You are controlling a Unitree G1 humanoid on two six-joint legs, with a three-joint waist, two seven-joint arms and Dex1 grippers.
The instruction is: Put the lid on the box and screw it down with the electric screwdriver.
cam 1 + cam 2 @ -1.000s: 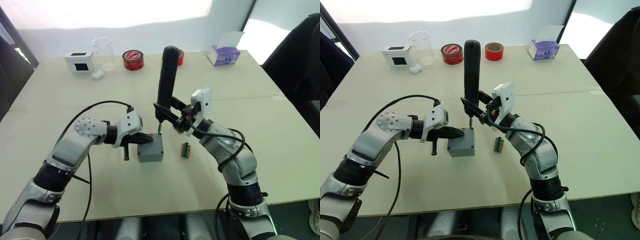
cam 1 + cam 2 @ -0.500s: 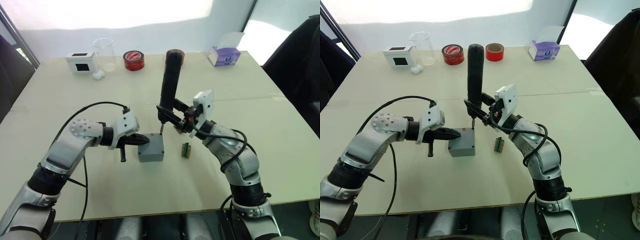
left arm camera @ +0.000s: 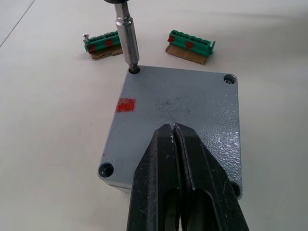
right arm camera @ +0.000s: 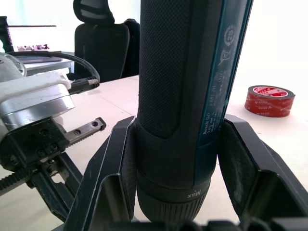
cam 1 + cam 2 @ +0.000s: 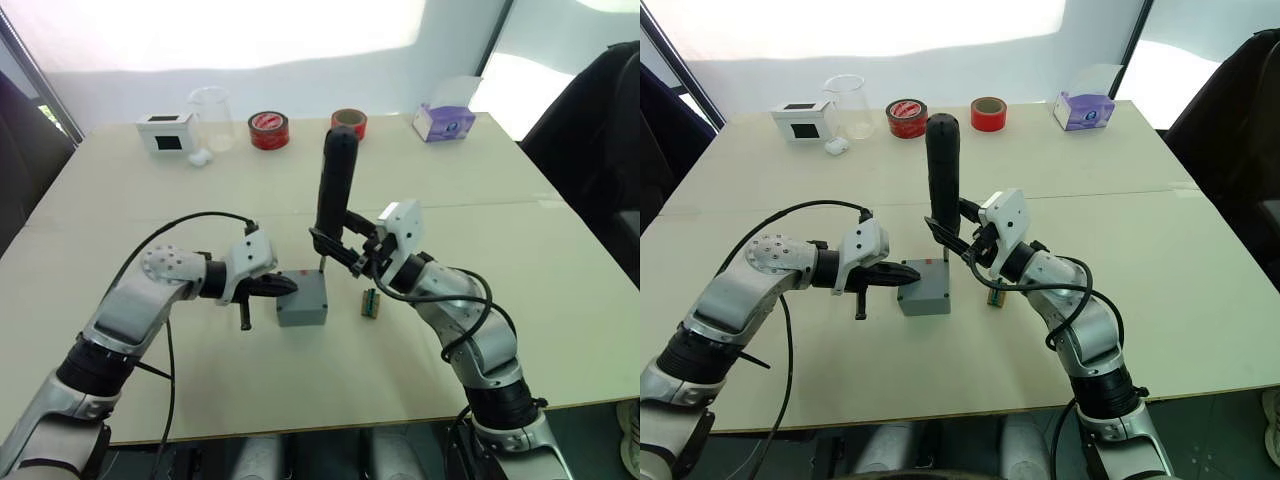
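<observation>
The table (image 5: 560, 260) is a broad pale surface, and near its middle sits the box (image 5: 302, 308) with the lid (image 3: 183, 113) already seated on top, grey and square, a small red mark near one edge of the lid's face.

The electric screwdriver (image 5: 334, 190) stands almost upright just behind the box, leaning slightly away from the robot. Its thin metal bit (image 3: 126, 36) comes down into the screw hole at the lid's far right corner. The right gripper (image 5: 343, 247) grips the tool low on its body, one finger on each side of the dark barrel, as the right wrist view shows plainly. The right arm reaches in from the right with its elbow bent and the forearm angled toward the box.

The left gripper (image 5: 283, 285) comes in from the left at lid height, its two black fingers (image 3: 166, 183) pressed together with no gap and lying across the lid's left part, tips near the middle of its top. The left arm is bent at the elbow, forearm running almost level across the table toward the box.

Just right of the box lie two small green terminal strips (image 3: 190, 44), apart from it.

Along the far edge stand a white box (image 5: 167, 131) with a black window, a clear beaker (image 5: 211, 117), two rolls of red tape (image 5: 268, 129) and a purple tissue box (image 5: 446, 120)
</observation>
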